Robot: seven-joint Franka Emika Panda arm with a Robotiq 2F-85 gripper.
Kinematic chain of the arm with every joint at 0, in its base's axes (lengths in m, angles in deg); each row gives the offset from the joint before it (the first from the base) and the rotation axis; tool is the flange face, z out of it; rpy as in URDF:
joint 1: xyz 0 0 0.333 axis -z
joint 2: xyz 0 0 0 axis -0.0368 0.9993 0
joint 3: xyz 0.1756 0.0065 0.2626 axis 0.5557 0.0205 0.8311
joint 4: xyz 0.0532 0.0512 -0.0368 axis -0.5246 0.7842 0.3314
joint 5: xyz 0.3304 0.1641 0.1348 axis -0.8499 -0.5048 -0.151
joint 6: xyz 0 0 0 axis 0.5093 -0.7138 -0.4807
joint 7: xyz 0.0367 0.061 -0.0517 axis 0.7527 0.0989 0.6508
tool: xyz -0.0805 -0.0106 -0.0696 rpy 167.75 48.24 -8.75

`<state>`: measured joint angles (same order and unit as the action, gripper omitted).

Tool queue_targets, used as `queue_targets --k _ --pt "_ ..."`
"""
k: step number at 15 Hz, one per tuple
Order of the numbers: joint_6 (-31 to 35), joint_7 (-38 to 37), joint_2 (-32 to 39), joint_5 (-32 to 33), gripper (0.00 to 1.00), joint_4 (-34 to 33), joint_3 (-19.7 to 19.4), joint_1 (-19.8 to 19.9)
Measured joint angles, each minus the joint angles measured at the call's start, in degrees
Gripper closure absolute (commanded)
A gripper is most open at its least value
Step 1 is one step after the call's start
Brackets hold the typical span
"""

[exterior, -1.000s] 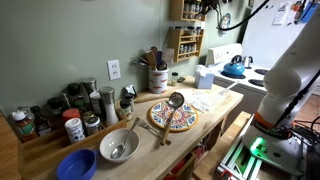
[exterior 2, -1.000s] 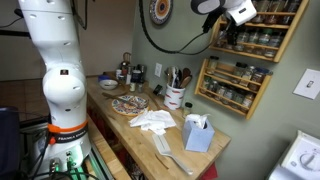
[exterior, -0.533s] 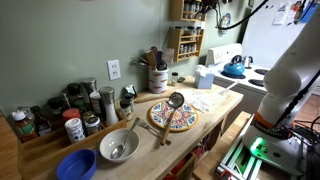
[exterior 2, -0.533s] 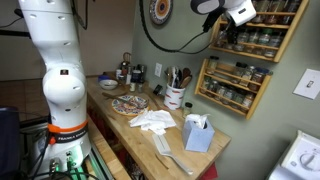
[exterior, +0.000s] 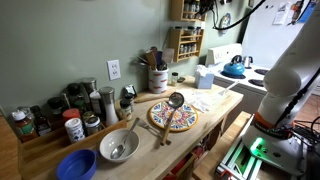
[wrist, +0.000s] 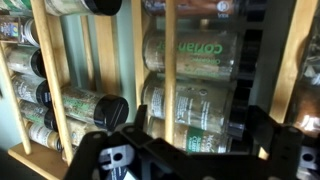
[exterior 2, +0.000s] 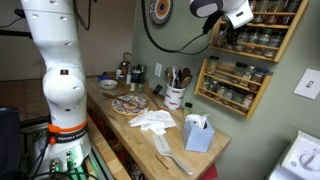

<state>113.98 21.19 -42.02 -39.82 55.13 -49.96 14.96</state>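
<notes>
My gripper (exterior 2: 231,30) is raised up at a wooden wall spice rack (exterior 2: 262,46), level with its upper shelves; it also shows in an exterior view (exterior: 208,9). In the wrist view the open gripper (wrist: 185,148) has its dark fingers spread wide in front of the rack's wooden rails. A clear spice jar of green herbs (wrist: 190,112) lies between the fingers, behind a rail. I cannot tell whether the fingers touch it. A jar labelled "corian" (wrist: 195,50) sits beside it, and a black-capped jar (wrist: 92,108) is to the left.
The wooden counter (exterior 2: 140,135) below holds a patterned plate (exterior: 173,118) with a ladle, a white bowl (exterior: 118,146), a blue bowl (exterior: 76,164), a utensil crock (exterior 2: 175,96), white cloths (exterior 2: 152,121), a blue box (exterior 2: 198,133) and several jars (exterior: 72,118) along the wall.
My gripper has shifted very slightly at the spice rack. Nothing on the counter has moved.
</notes>
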Motion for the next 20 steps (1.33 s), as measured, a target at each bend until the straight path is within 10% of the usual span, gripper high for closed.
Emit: queue_targets --k 20 --pt "-0.65 0.01 -4.68 2.57 0.0 6.07 0.16 0.93"
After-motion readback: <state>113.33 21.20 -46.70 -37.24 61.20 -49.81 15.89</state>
